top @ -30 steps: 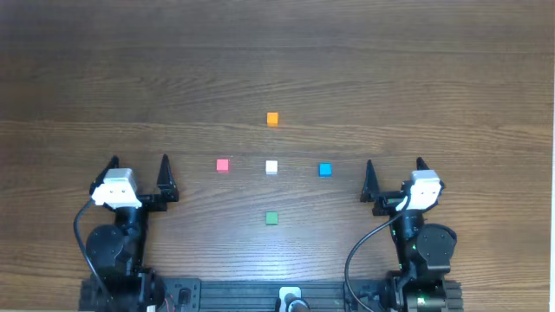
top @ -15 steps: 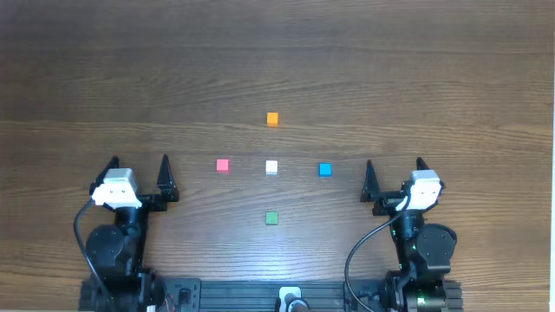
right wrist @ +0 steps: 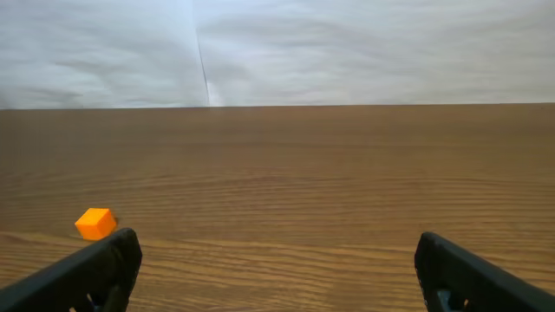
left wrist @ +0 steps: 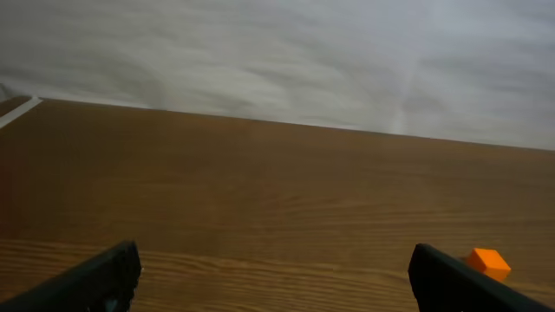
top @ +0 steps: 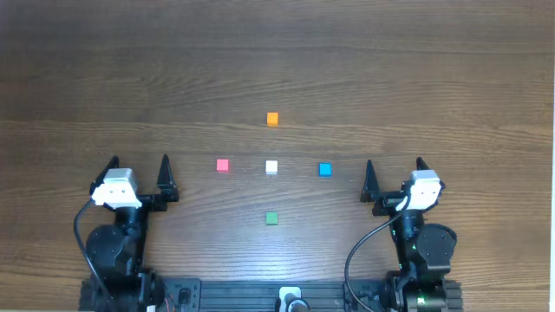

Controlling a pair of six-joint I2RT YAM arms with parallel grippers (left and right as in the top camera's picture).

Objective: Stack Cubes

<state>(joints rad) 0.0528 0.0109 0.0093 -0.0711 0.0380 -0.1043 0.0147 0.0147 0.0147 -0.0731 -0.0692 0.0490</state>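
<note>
Top view: 5 small cubes lie on the brown wooden surface (top: 277, 52), all apart from one another, in a loose cross between the 2 arms. The white cube (top: 271, 167) sits at the middle. The pink cube (top: 223, 165) lies to its left and the blue cube (top: 325, 170) to its right, the 3 forming a row. The orange cube (top: 272, 119) lies farther up the surface from the white one, and the green cube (top: 271, 218) lies nearer the arms' bases, roughly in line with both.

The left hand (top: 139, 165) sits at the left side of the surface, well apart from the pink cube, which is the nearest to it. Its 2 dark fingers are spread wide and hold nothing. The right hand (top: 394, 166) mirrors it at the right side, near the blue cube without touching it, its fingers also spread wide with nothing between them. Both hands point up the surface, about level with the row of 3 cubes.

In the left wrist view the orange cube (left wrist: 488, 262) shows just above one of the dark fingertips, with bare wood running to a pale backdrop (left wrist: 277, 61). In the right wrist view the same orange cube (right wrist: 95, 223) sits just above a fingertip, and wood grain stretches to the backdrop.
</note>
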